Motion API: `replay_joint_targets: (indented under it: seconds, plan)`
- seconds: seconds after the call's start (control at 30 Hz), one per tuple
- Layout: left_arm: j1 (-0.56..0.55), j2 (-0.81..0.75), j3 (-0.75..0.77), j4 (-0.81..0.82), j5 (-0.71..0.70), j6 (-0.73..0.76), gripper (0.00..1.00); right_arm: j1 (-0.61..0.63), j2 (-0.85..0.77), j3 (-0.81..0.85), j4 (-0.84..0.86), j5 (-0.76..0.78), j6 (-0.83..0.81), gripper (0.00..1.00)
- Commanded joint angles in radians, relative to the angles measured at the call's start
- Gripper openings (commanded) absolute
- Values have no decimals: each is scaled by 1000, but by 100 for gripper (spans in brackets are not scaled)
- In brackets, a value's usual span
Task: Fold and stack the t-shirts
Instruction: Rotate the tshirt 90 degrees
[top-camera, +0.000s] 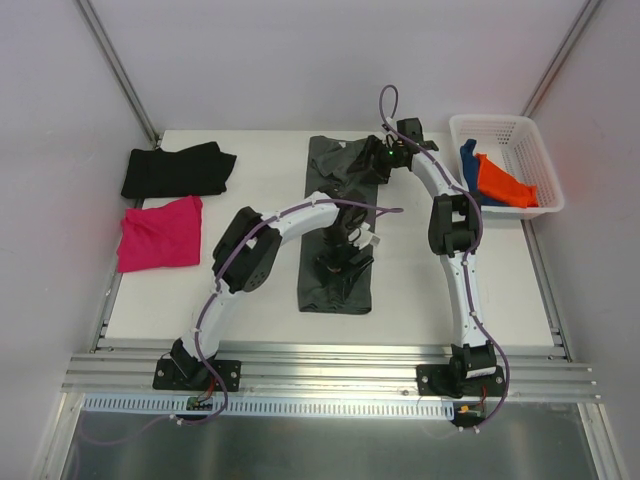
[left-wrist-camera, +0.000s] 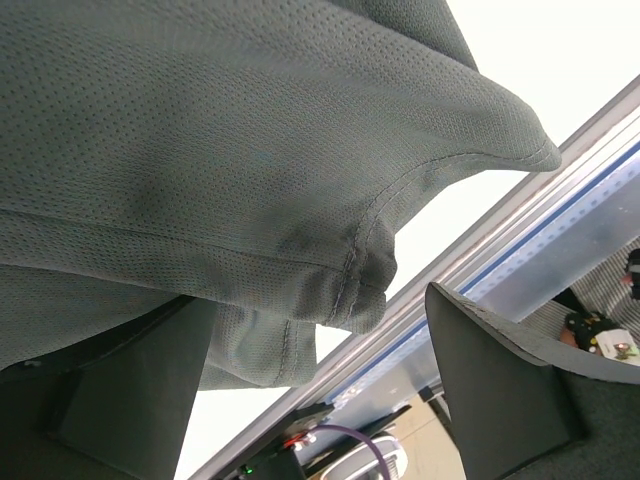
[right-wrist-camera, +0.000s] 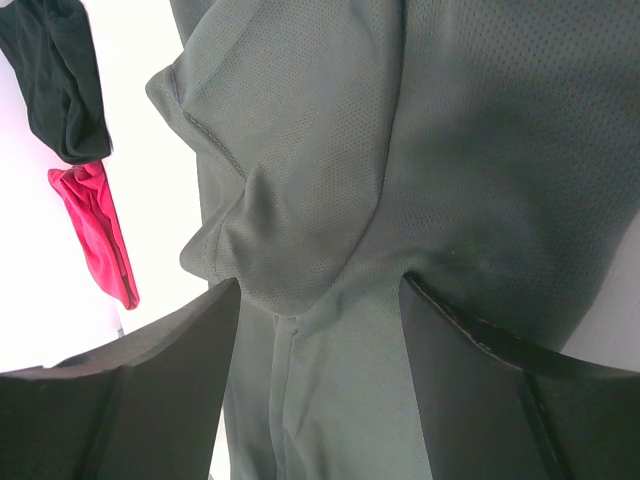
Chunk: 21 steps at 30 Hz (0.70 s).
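A dark grey t-shirt (top-camera: 338, 200) lies as a long strip down the middle of the table. My left gripper (top-camera: 347, 256) hovers over its near half, jaws open. In the left wrist view the grey cloth (left-wrist-camera: 220, 150) fills the top, and a hemmed corner (left-wrist-camera: 360, 290) hangs between the wide-apart fingers (left-wrist-camera: 500, 390) of the left gripper (left-wrist-camera: 315, 300). My right gripper (top-camera: 386, 160) is at the shirt's far end, open, with grey cloth (right-wrist-camera: 320, 180) under the right gripper (right-wrist-camera: 320, 285) and nothing pinched. A black t-shirt (top-camera: 176, 170) and a magenta t-shirt (top-camera: 160, 233) lie at the left.
A white lattice basket (top-camera: 520, 130) stands at the back right, holding an orange t-shirt (top-camera: 505, 182) and a blue t-shirt (top-camera: 468, 160). The black t-shirt (right-wrist-camera: 50, 80) and magenta t-shirt (right-wrist-camera: 95, 235) show at the left of the right wrist view. A metal rail (top-camera: 330, 365) runs along the near edge.
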Motion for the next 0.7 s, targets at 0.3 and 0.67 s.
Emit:
replay_joint_targets:
  seconds: [0.3,0.67]
  plan:
    - [-33,62,46,52,29,-11,88,13,5,32,13,19,-2,69]
    - [-32,-65,70,29,-107,39,94,2,-189,-49,-77,51,-164,70]
